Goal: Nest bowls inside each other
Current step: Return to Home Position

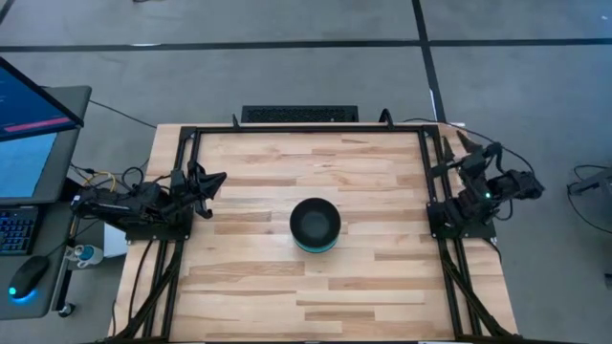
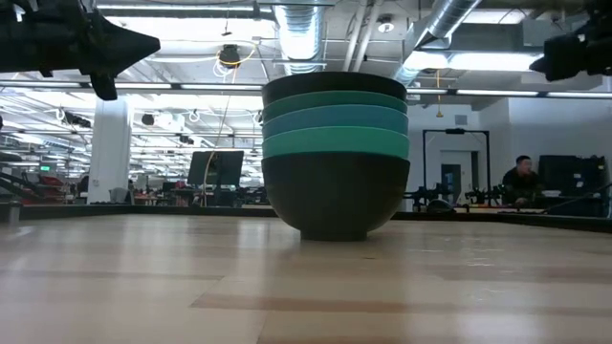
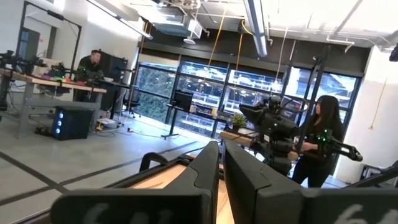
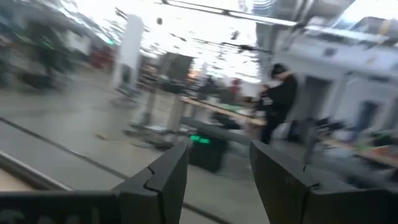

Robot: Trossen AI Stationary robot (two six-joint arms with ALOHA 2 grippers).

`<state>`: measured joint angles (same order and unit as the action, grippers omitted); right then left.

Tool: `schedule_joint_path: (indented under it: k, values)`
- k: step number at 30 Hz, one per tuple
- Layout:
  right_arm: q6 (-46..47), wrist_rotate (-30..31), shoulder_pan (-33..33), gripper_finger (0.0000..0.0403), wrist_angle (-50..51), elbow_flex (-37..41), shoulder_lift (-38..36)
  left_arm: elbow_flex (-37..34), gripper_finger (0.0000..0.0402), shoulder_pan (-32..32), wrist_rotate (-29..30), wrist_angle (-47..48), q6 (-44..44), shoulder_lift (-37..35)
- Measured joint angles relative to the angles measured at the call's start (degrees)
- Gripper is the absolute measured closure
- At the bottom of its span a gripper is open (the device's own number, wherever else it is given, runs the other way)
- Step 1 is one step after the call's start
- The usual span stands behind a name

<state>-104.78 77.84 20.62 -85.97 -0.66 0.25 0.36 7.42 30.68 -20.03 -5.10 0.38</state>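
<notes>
Five bowls (image 1: 316,225) stand nested in one upright stack at the table's middle. In the low view the stack (image 2: 335,158) shows a black bowl at the bottom resting on the wood, then bright cyan, blue and teal-green rims, and a black rim on top. My left gripper (image 1: 218,179) hovers by the table's left edge with its fingers close together (image 3: 221,163), well away from the stack. My right gripper (image 1: 466,141) is raised by the right edge, open (image 4: 217,168), and holds nothing.
A black frame rail (image 1: 306,128) runs round the wooden table. A keyboard (image 1: 299,114) lies beyond the far edge. A monitor (image 1: 29,134) and a mouse (image 1: 29,277) are left of the table. People (image 3: 320,134) stand in the room beyond.
</notes>
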Motion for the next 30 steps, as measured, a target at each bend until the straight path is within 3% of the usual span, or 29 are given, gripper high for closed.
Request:
schedule_joint_path:
  k: [9, 14, 18, 22, 25, 30]
  values:
    - [-17.19, -4.06, -9.04, 0.0205, 0.42, -2.42, 0.0, 0.01, 0.0388, -0.01, -0.02, 0.02, -0.72, 0.0]
    - [-14.35, -22.59, -9.37, 0.0205, 0.69, -3.99, 0.0, 0.02, 0.0388, 0.0, 0.0, 0.22, -0.47, 0.0]
    - [-10.92, -33.15, -9.37, 0.0207, 0.24, -3.16, -0.02, 0.0, 0.0388, 0.0, 0.47, 0.59, 1.14, 0.0]
    - [-8.08, -56.46, -9.37, 0.0205, -0.46, -0.93, 0.0, 0.02, 0.0388, 0.0, 1.57, 1.75, 1.11, 0.0]
    - [0.32, -69.76, -9.39, 0.0205, -2.31, 0.1, -0.04, 0.0, 0.0388, 0.0, 1.6, 1.74, 1.11, -0.01]
    - [4.68, -79.41, -9.48, 0.0206, 8.92, 0.32, 0.0, 0.0, 0.0388, 0.0, 1.6, 1.77, 1.07, 0.0]
